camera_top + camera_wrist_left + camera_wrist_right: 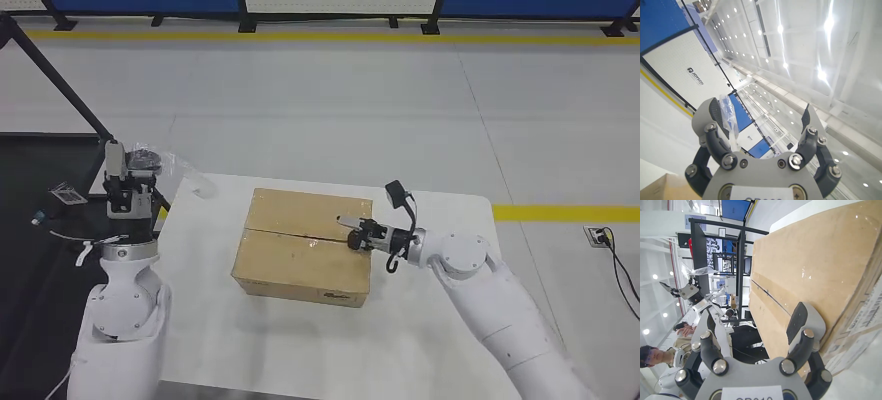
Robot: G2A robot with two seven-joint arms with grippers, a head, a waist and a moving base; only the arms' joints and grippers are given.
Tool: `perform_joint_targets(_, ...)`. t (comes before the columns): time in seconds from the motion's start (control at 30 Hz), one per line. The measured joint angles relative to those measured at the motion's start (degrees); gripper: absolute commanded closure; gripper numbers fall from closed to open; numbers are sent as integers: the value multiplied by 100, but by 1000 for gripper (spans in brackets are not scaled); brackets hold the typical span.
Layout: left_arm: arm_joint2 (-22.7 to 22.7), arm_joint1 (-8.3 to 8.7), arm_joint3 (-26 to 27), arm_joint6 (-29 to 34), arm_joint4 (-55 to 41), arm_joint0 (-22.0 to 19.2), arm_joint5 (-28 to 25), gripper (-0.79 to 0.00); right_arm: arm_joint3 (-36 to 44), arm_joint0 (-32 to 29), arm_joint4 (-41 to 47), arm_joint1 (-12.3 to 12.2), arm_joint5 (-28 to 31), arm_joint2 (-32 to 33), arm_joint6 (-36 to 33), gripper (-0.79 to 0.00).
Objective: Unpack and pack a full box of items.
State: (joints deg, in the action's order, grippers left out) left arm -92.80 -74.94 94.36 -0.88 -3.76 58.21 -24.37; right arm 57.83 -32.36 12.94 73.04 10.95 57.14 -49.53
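top: taped brown cardboard box (300,250) mid-worktop (300,340), right gripper (346,230) over its right edge by the seam | left wrist: left gripper (761,113) fingers spread, crinkled clear wrapper (728,113) against one ribbed pad | right wrist: fingers spread, one black pad over the box top

The box (303,245) stands shut on the table (200,330) — taped flaps bar entry, passing room at its left.

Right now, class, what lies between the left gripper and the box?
Top view: only bare table lies between the left gripper and the box. A clear bag clings at its open jaws, beside that stretch.
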Motion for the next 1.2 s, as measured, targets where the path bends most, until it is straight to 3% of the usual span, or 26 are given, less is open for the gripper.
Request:
perform_joint_targets(0.33,151,-15,-62,1590,-2888,-109,293,-785,3,5,17,3,44,1,-24,-785)
perform_joint_targets(0.43,209,-18,-230,1841,-3291,-206,474,-785,88,-77,-12,4,69,1,97,-785)
perform_joint_targets(0.73,616,-71,-623,1828,-3333,-518,616,-785,743,-617,-390,-7,695,152,1297,-785)
perform_joint_targets(1.2,671,-86,-603,1750,-3173,-496,560,-785,782,-676,-475,-7,360,154,1183,-785)
